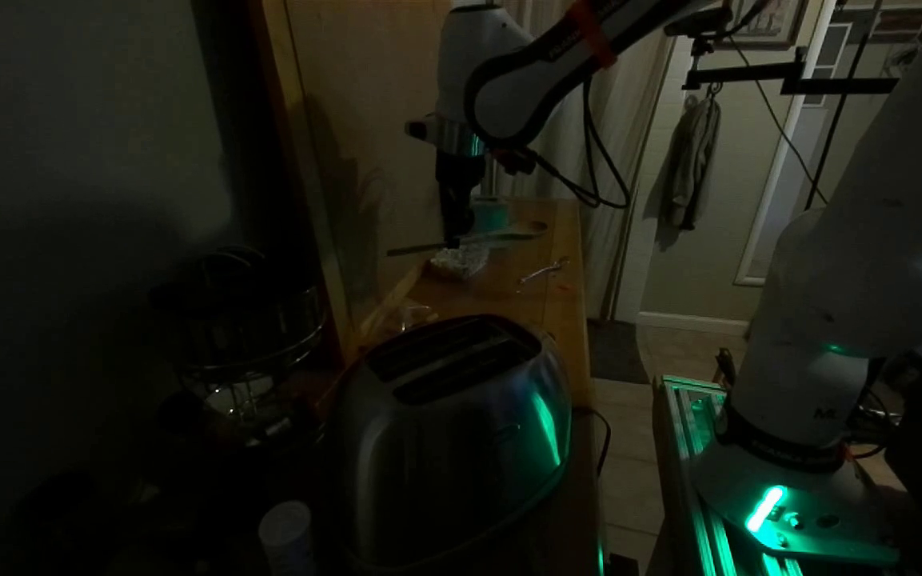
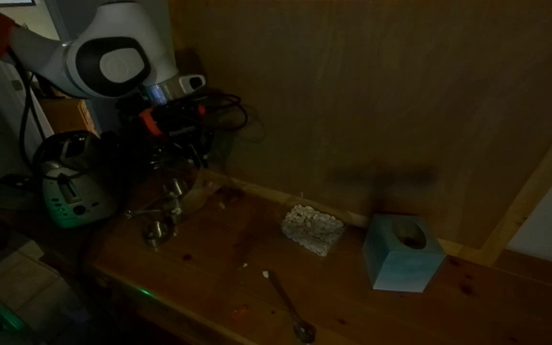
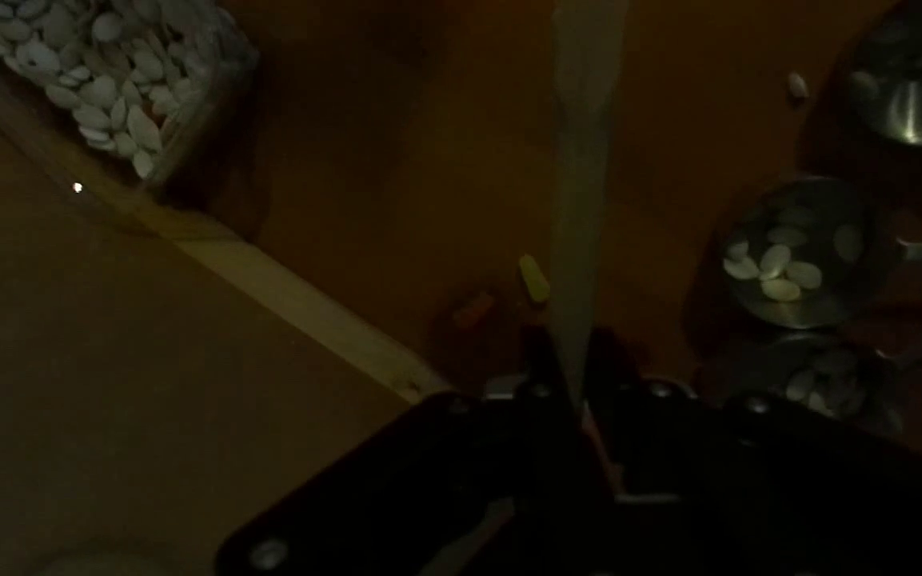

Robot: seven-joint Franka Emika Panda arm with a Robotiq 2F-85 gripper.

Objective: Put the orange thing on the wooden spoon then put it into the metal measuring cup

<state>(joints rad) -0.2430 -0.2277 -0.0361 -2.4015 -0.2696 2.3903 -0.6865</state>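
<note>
Wrist view — tool (image 3: 572,360) nearly closed, pinching wooden spoon (image 3: 584,176) by its handle. Faint orange chip (image 3: 472,310) on tabletop (image 3: 373,216) below tool; another orange spot (image 2: 240,312) well apart, can't tell which's meant. Prob. step 1 — next, lower spoon to tabletop and let go.

A tissue box (image 2: 402,258) stands near a container (image 3: 221,100) of seeds (image 3: 105,80), a toaster (image 1: 449,440) well apart

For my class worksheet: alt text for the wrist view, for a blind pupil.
A gripper holds what looks like the wooden spoon, a pale strip, above a table with a small orange piece and a yellow piece. At right, three metal cups, at least two holding seeds; top left, a container of seeds.
</note>
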